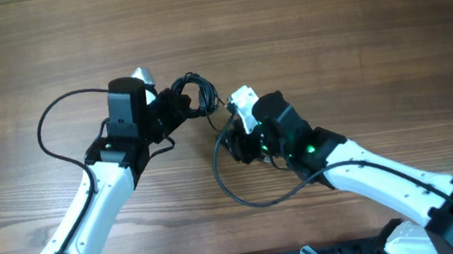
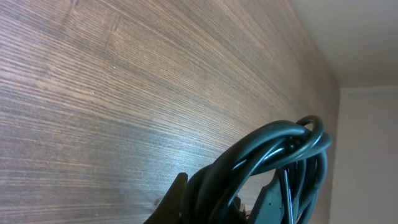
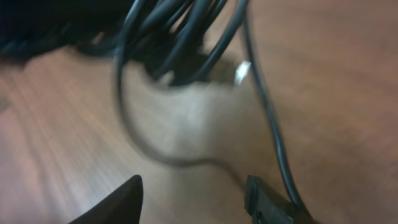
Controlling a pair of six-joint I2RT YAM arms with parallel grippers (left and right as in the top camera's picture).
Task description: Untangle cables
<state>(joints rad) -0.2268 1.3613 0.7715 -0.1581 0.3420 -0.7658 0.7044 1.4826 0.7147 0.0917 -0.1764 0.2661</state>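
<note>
The brown wood-grain desk [image 1: 353,22] stretched beneath me. Near its middle was the knotted bundle of thin black cables [image 1: 196,90], pinched in my left gripper [image 1: 178,105], whose jaws were pressed together on the loops. My right gripper [image 3: 196,202] stood spread just beside the bundle, one loose strand trailing past its finger.

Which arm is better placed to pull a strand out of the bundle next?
Right, probably: the right gripper is open beside a loose strand, while the left gripper is shut on the cables, anchoring them.
</note>
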